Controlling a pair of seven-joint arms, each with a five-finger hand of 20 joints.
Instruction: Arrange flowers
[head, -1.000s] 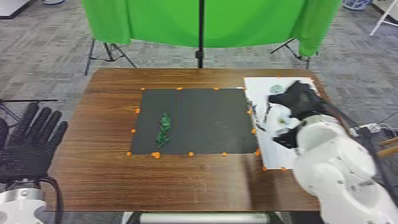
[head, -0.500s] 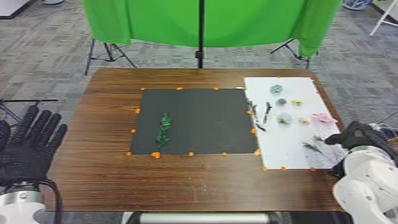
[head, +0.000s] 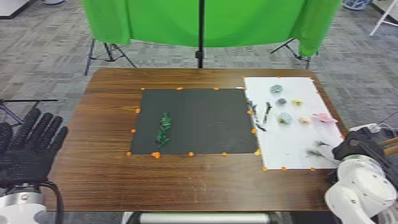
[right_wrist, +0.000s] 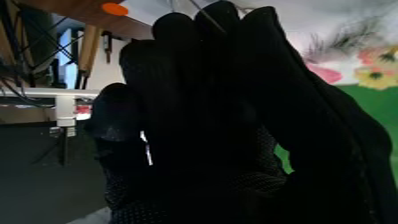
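Observation:
My left hand (head: 28, 152) is at the left edge, palm flat and fingers straight. My right hand (head: 357, 145) is beside the white sheet's (head: 298, 145) right edge. In the right wrist view that hand (right_wrist: 209, 115) has curled fingers, with thin stems by the fingertips; contact is unclear. A green leafy sprig (head: 164, 131) lies upright on the dark mat (head: 213, 120). On the white sheet are a pink flower (head: 324, 118), a pale blue one (head: 284, 118), a yellow one (head: 297, 102), dark twigs (head: 266, 111) and a grey feathery sprig (head: 315, 152).
Orange dots (head: 155, 155) mark the edges of mat and sheet on the brown table (head: 195, 185). Behind the table stands a green cloth (head: 160, 22) on black stands. Cables and a wooden piece (head: 389, 146) are beyond the table's right edge.
My right hand has left its place over the white sheet, moving right and nearer to the sheet's right edge, uncovering the flowers. Lately it has shifted slightly. My left hand has stayed still.

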